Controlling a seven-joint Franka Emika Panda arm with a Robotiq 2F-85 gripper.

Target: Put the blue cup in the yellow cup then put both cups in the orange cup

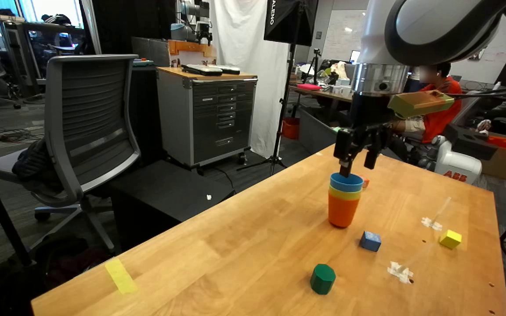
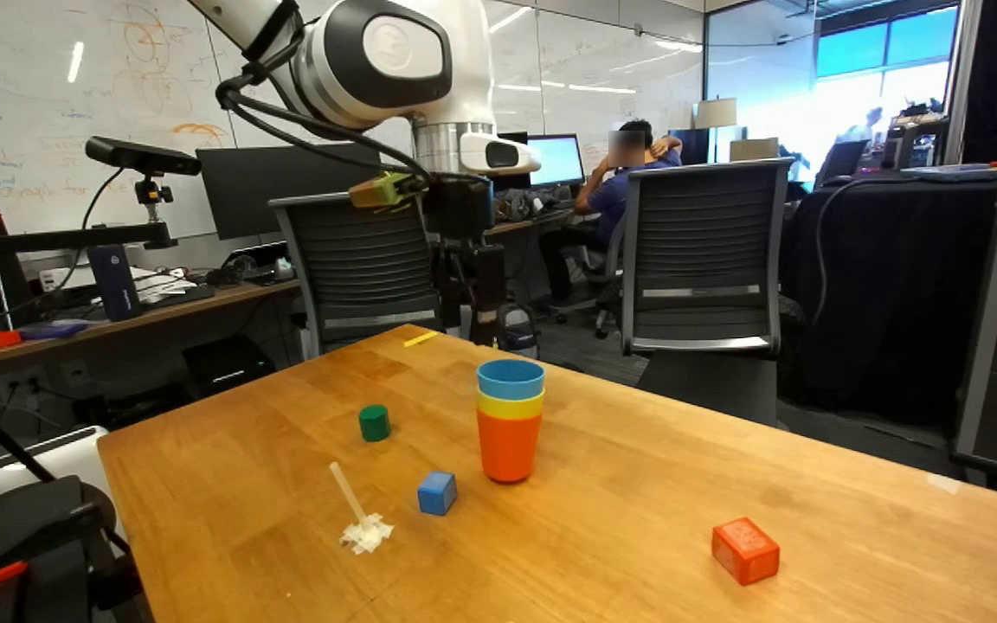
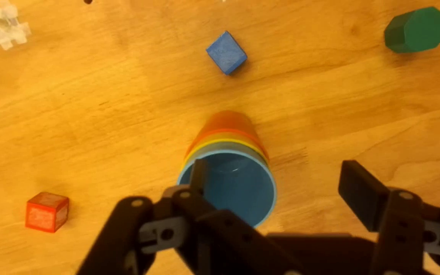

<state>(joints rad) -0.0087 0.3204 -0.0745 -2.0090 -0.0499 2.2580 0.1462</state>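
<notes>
The three cups stand upright in one nested stack on the table. The blue cup [image 1: 346, 184] sits in the yellow cup [image 1: 344, 194], and both are inside the orange cup [image 1: 342, 213]. Only a band of yellow and the upper part of blue show above the orange rim, as in an exterior view of the orange cup [image 2: 509, 446]. My gripper [image 3: 279, 185] is open just above the stack, with nothing held between its fingers. In the wrist view, one finger lies over the mouth of the blue cup [image 3: 239, 187]; the other is off to the side over wood.
Near the stack lie a blue block [image 1: 370, 241], a green block [image 1: 323, 279], a yellow block [image 1: 450, 239] and a red block [image 2: 745, 550]. Thin clear sticks rise from white tape patches [image 2: 367, 533] on the table.
</notes>
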